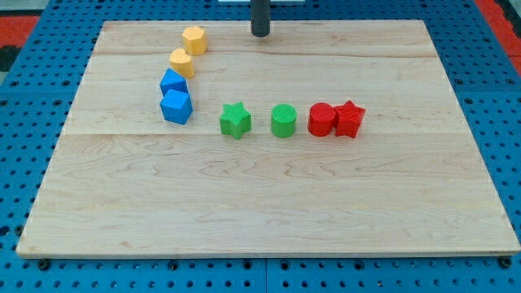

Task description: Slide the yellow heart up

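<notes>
The yellow heart (181,62) lies on the wooden board (269,203) at the upper left. A yellow pentagon-like block (194,38) sits just above and to its right, close to it. My tip (260,34) rests on the board near the top edge, to the right of the yellow pentagon-like block and well up and right of the heart. It touches no block.
Two blue blocks (172,81) (176,107) sit just below the heart, the upper one almost touching it. In a row across the middle are a green star (235,120), a green cylinder (283,120), a red cylinder (321,120) and a red star (350,119).
</notes>
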`<state>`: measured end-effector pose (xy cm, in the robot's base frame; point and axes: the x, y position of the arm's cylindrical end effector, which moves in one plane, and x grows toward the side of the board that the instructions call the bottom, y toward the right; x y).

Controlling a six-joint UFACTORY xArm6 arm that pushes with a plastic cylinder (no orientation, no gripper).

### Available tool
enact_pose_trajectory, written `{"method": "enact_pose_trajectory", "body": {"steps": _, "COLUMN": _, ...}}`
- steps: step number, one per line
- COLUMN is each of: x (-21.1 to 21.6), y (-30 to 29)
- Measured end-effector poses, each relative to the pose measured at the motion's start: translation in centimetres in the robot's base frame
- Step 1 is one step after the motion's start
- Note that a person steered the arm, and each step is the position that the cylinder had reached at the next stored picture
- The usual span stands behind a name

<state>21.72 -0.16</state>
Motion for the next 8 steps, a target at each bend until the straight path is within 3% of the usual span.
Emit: {"method": "enact_pose_trajectory", "body": {"steps": 8, "x": 0.0, "y": 1.8}}
